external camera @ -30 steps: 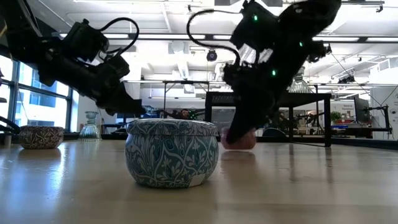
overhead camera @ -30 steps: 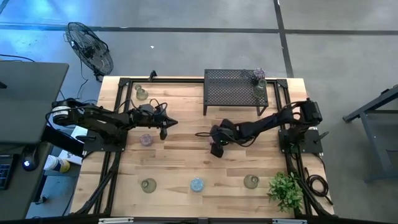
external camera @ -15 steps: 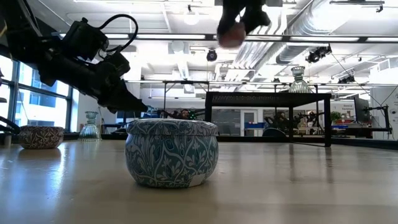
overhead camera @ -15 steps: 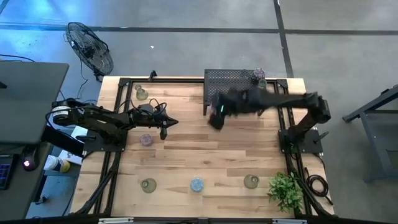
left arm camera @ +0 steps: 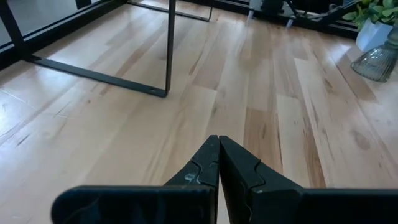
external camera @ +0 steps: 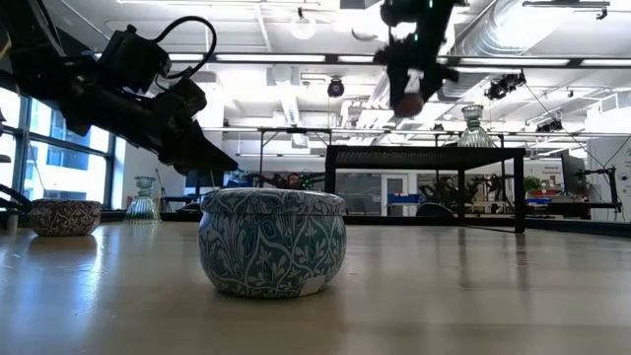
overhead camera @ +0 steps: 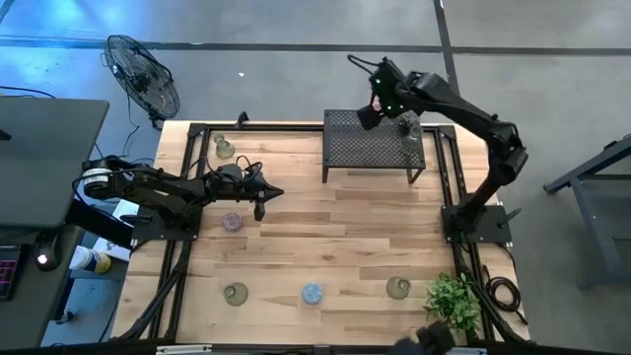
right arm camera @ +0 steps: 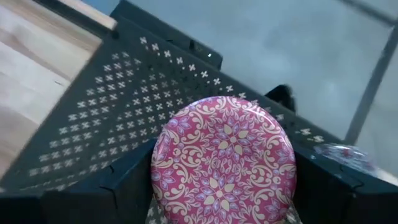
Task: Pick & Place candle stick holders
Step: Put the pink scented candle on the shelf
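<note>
Around the black perforated rack (overhead camera: 374,143), eight holders show from above. Two stand on the rack's far right corner, one purple (overhead camera: 410,117), one clear green (overhead camera: 412,135). Five sit on the table (overhead camera: 325,237) off the rack: two olive, one purple, one blue (overhead camera: 313,292), one clear green. The eighth, a pink tin (right arm camera: 222,157) with a white floral lid, is clamped in the right gripper (overhead camera: 367,115) above the rack's far edge. The left gripper (overhead camera: 262,194), pressed closed and empty, hovers left of the rack.

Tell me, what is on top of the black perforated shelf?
On the black shelf, near its right end, stand two small holders. The right gripper holds a pink patterned tin above it, covering part of the surface.
</note>
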